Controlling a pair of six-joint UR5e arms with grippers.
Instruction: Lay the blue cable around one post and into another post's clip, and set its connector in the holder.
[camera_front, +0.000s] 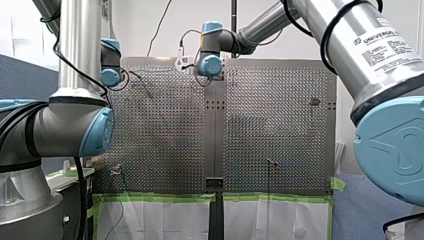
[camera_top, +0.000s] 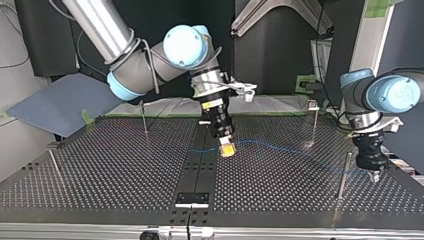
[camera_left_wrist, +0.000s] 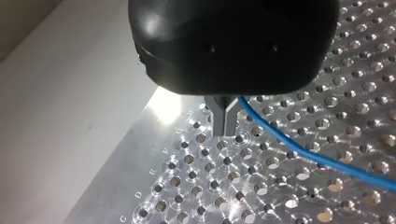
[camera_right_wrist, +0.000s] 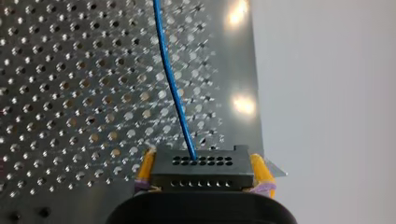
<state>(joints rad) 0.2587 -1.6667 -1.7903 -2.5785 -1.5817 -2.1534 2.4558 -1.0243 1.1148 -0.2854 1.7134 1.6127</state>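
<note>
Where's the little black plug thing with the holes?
The black connector is pinched between the yellow pads of my right gripper, with the blue cable running out of it. In the top view that gripper hangs over the middle of the table.

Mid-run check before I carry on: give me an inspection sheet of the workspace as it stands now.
Surface: perforated table, bare metal with a dark centre strip.
Job's things: blue cable runs across the table between the two tools and is not seen wrapped round any post. The connector is not in the holder. Thin posts stand upright.
Clutter: nothing seen.
Tools: my right tool, yellow pads, shut on the connector; my left tool, metal fingers, shut on the blue cable.
Cables: black arm cables looped along the arms.
Surroundings: green tape along the table's edge; blue-grey panel at the top view's left.
</note>
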